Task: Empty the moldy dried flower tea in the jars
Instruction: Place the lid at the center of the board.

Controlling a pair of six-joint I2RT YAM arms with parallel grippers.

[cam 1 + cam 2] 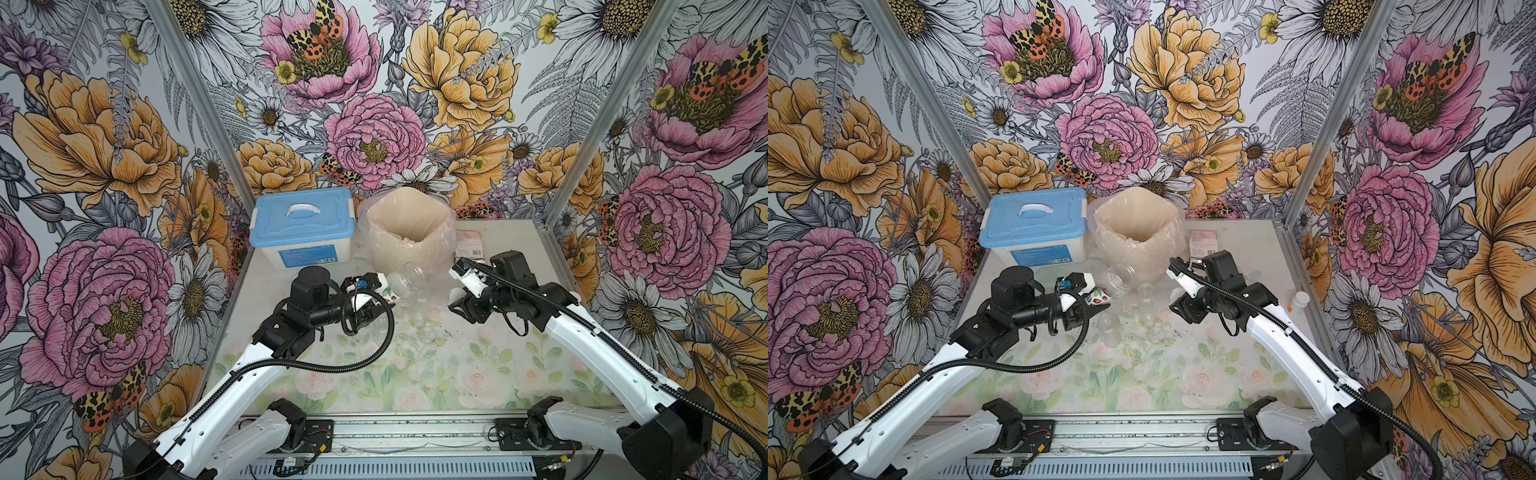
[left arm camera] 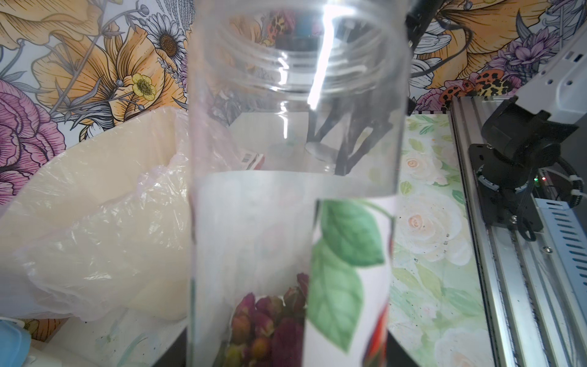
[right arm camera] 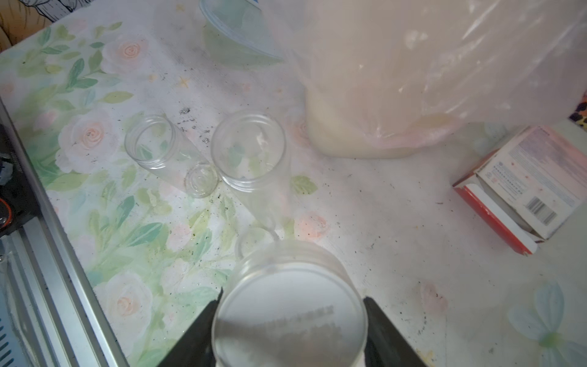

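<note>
Left gripper (image 1: 380, 293) holds labelled jar (image 1: 406, 281) beside bin (image 1: 390, 249); right gripper (image 3: 292, 298) holds lid (image 3: 289, 321).

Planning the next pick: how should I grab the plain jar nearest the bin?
I'd clamp the jar across its round wall below the threaded rim, coming from the side away from the other jar. It stands upright, mouth open.

a: what is counted first?
b: three jars: one labelled jar (image 2: 292, 143), one plain jar (image 3: 149, 141), a second plain jar (image 3: 251, 149). one lid (image 3: 289, 317) is seen. the dried buds (image 2: 263, 317) cannot be counted.
a: and what else is noted?
b: one blue-lidded box (image 1: 303, 220) at eleven o'clock, one lined bin (image 1: 409, 208) at twelve, one carton (image 1: 468, 243) at one, one small bottle (image 1: 1300, 299) at three.
</note>
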